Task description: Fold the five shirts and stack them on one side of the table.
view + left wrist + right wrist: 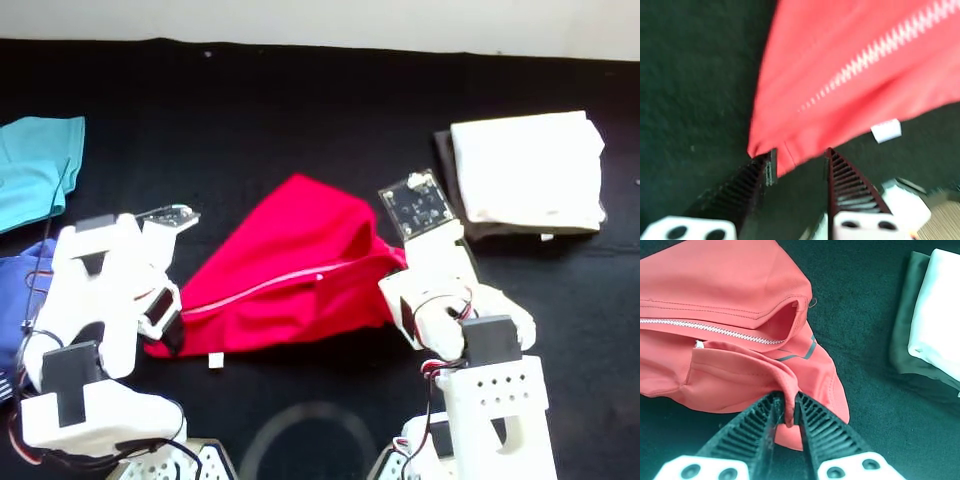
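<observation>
The right gripper (788,405) is closed tightly on a raised fold of the red zip-seamed fabric shirt (290,260), which is spread mid-table on the black cloth-covered table (300,100). The left gripper (799,156) is held partly open, with the shirt's corner lying between its jaws. A folded white shirt (525,165) is stacked on a folded dark shirt (447,160) near the right arm.

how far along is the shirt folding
Done: a folded white shirt sits on a folded dark shirt at one side. In hand: the red shirt, pinched by the right gripper, its corner inside the open left gripper. Still to do: the teal shirt and blue shirt, which look unfolded.
</observation>
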Controlling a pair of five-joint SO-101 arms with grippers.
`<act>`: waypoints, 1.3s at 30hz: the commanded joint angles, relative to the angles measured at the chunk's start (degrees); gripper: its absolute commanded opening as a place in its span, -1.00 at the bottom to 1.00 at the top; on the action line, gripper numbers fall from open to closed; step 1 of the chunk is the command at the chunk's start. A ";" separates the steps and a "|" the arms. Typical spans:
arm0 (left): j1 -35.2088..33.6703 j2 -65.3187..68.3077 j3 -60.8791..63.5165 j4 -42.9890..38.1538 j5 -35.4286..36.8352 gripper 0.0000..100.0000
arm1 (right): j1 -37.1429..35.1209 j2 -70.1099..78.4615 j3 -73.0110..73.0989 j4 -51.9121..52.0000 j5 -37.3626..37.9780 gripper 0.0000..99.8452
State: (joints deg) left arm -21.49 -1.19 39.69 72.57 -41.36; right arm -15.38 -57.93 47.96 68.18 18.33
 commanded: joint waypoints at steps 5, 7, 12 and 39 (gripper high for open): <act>0.84 -1.63 0.04 -7.56 5.19 -0.67 | 0.75 -1.01 0.13 -0.13 -0.53 -0.99; 1.36 -1.45 0.57 -8.79 5.54 -0.67 | 0.75 -1.01 0.13 -0.13 -0.44 -0.99; 2.15 2.68 -0.04 -11.96 5.89 -0.60 | 0.66 -1.01 0.13 -0.22 -0.44 -0.99; 10.86 22.46 -46.64 22.24 12.92 -0.98 | 7.60 0.04 -0.31 -11.65 -0.53 -0.99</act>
State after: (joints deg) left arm -11.65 26.59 0.40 90.51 -31.08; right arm -11.25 -57.93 48.13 61.41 18.33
